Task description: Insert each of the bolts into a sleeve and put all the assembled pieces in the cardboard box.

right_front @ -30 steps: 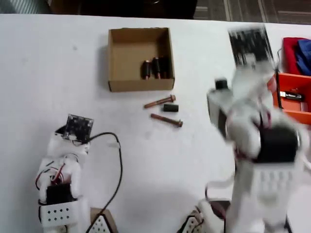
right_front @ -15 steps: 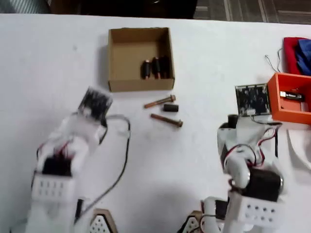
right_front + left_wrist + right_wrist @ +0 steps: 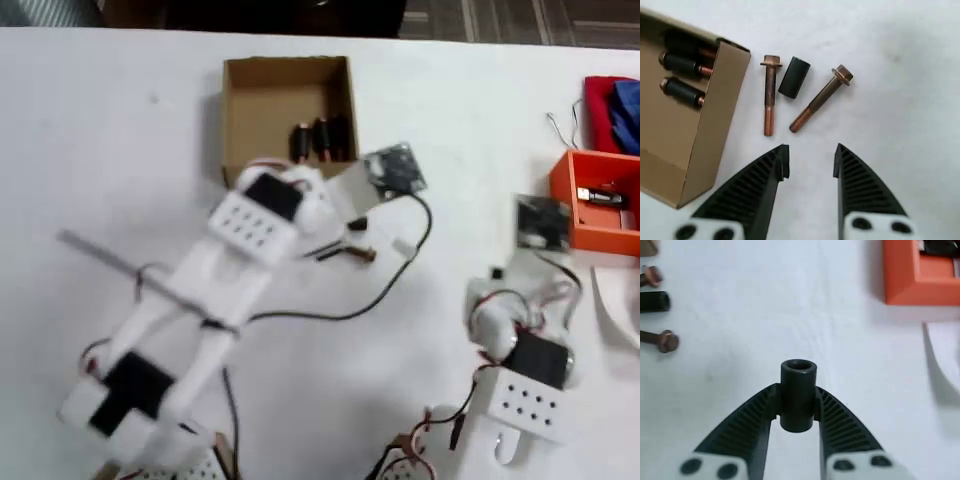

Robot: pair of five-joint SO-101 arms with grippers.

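Observation:
Two copper bolts [image 3: 769, 95] [image 3: 820, 100] lie on the white table with a loose black sleeve [image 3: 794, 77] between their heads. My left gripper [image 3: 811, 159] hovers open just short of their threaded ends, holding nothing. Beside them stands the cardboard box [image 3: 715, 125], with assembled pieces [image 3: 682, 75] lying inside. In the high view the left arm [image 3: 245, 225] stretches across to the box [image 3: 260, 110] and covers part of the bolts [image 3: 345, 253]. My right gripper [image 3: 797, 392] is shut on a second black sleeve [image 3: 798, 372], held upright with its bore facing up, at the near right of the table.
An orange tray [image 3: 590, 215] and a red cloth [image 3: 610, 110] sit at the right edge, close to the right arm [image 3: 520, 390]. A black cable [image 3: 400, 270] trails from the left arm across the table's middle. A white sheet [image 3: 615, 300] lies at the near right.
The left arm has swung from the near left up to the bolts beside the box. The right arm has pulled back and down toward the near right.

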